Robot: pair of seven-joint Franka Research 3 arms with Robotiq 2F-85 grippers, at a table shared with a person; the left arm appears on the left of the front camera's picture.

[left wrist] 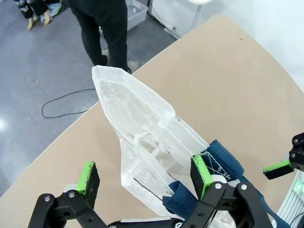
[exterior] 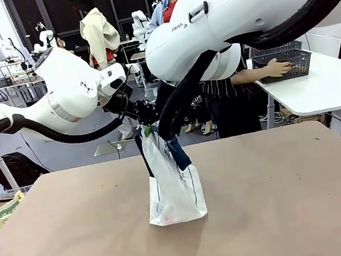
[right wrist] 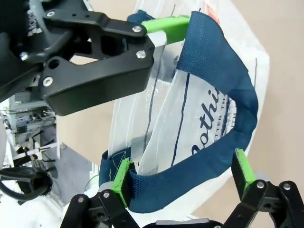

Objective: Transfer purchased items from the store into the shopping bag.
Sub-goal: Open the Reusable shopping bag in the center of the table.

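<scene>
Brown matte tabletop [exterior: 286,200] fills the near ground. At its middle stands the translucent white plastic shopping bag [exterior: 176,195] with dark navy strap handles, its base on the table and its top drawn up toward both arms. What lies inside cannot be made out.

The left gripper [left wrist: 144,175] is directly above the bag with its jaws spread wide. The clear upper edge of the bag rises between its two green pads, and one navy strap handle [left wrist: 223,161] bunches against the outside of one finger.

The right gripper [right wrist: 183,164] also has its jaws fully apart. The other navy strap [right wrist: 223,80] loops between its pads and touches one of them, with the bag's printed side just behind. The left arm's black finger sits close beside it at the bag's mouth.

Farther back, at a white side table [exterior: 326,87], a person [exterior: 231,102] rests a hand [exterior: 276,69] in the dark grey lattice-sided plastic basket [exterior: 290,63], well apart from the bag.
</scene>
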